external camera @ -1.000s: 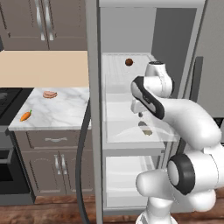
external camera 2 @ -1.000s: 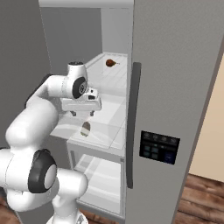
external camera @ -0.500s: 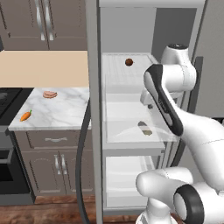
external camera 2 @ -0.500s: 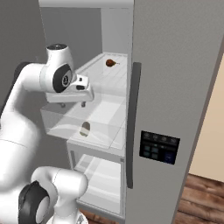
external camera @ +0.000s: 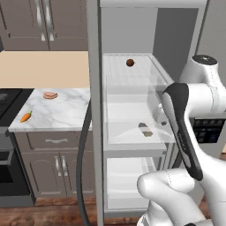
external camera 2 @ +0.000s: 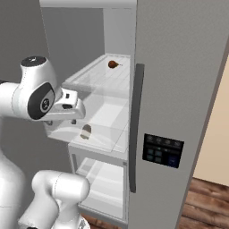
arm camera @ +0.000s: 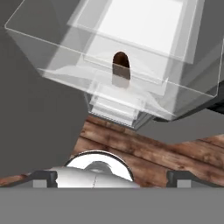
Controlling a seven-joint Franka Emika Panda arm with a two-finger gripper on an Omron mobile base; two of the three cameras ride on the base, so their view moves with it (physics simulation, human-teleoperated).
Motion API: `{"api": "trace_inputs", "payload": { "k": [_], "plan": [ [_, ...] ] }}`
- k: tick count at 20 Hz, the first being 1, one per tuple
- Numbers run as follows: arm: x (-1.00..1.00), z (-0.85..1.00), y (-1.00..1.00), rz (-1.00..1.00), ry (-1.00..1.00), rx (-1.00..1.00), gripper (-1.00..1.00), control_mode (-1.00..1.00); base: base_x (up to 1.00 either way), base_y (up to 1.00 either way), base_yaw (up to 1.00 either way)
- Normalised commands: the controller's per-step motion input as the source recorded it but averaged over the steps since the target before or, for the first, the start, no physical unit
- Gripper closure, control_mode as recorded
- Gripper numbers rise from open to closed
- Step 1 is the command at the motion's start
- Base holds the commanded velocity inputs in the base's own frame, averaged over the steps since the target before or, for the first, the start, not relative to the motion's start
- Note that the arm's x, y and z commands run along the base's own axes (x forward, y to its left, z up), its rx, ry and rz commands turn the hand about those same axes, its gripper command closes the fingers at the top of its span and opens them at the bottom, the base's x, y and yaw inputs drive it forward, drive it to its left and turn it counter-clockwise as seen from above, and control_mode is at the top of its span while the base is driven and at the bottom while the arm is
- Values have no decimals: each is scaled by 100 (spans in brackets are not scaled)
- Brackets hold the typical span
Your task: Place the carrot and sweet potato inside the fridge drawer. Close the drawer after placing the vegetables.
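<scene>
The sweet potato [external camera: 145,129] is lying inside the pulled-out fridge drawer [external camera: 132,137], while the carrot [external camera: 26,117] is waiting on the counter [external camera: 66,112]. With its jaws spread wide and empty, the gripper [arm camera: 111,177] should be backing out of the fridge, toward the robot's body, before going for the carrot.

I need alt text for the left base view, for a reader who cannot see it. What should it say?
The sweet potato lies inside the pulled-out clear fridge drawer, with the white robot arm to its right. The carrot sits on the marble counter left of the fridge, near a pink-tan food piece.
</scene>
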Motion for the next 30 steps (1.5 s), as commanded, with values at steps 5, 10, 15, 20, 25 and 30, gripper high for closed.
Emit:
{"api": "trace_inputs", "payload": {
  "k": [5, 10, 15, 20, 25, 30],
  "plan": [
    [-37, -19, 10, 0, 4, 0, -100, -100, 0, 0, 0],
    [2, -18, 5, 2, 6, 0, -100, -100, 0, 0, 0],
    [0, -18, -13, 12, -4, 0, -100, -100, 0, 0, 0],
    [-10, -2, -16, 12, -5, 0, -100, 100, -26, -42, 23],
    [0, 0, 0, 0, 0, 0, -100, 100, -35, -64, 58],
    [0, 0, 0, 0, 0, 0, -100, 100, -38, -26, 72]
  ]
}}
